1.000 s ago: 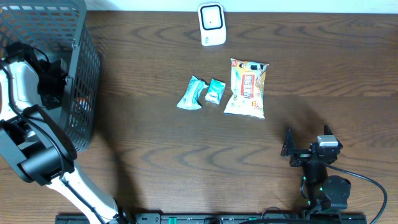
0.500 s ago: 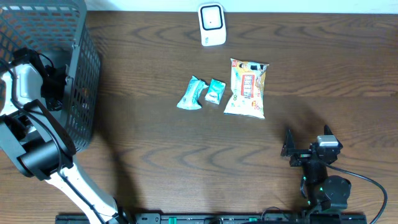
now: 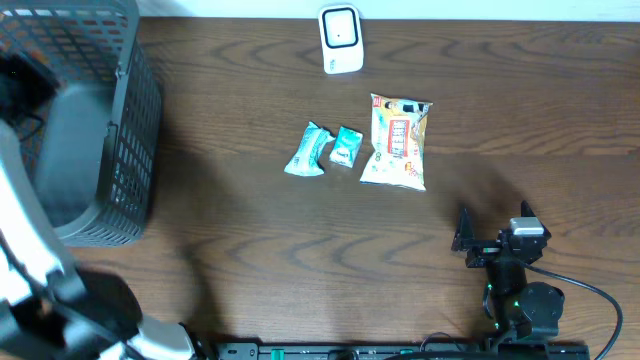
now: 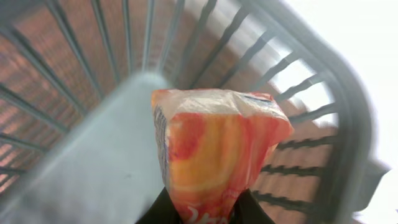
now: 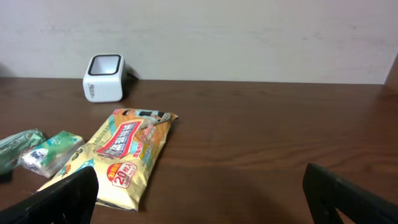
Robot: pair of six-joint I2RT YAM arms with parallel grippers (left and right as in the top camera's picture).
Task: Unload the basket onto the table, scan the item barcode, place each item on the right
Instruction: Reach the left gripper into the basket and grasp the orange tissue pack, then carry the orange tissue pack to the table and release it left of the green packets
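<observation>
Orange and red plastic fills the left wrist view: a crinkled snack packet (image 4: pixel 217 149) is pinched at its lower end by the left gripper (image 4: pixel 205 210), whose fingers are closed tight on it. Around and beyond that hand stand the grey bars of the basket (image 4: pixel 323 93), so the packet hangs inside the basket or just above it. From overhead the left arm (image 3: pixel 25 240) is only a blur over that corner, and the packet cannot be made out there.

I judge the pick done and the scan not yet done. No barcode shows on the face turned to the camera.

Well off to that hand's right, at the far edge of the table (image 3: pixel 250 250), sits the white scanner (image 3: pixel 340 38) with nothing in front of its window. Nearer than it lie a long teal packet (image 3: pixel 307 150), a small teal packet (image 3: pixel 346 146) just beside that, and a yellow snack bag (image 3: pixel 398 142). Whether these have been scanned I cannot tell.

Farthest right, the right gripper (image 3: pixel 493 238) rests with its jaws wide apart and empty, well away from the yellow bag ahead of it.

What is left, as I read it, is to carry the orange packet across to the scanner and turn its code toward the window.
</observation>
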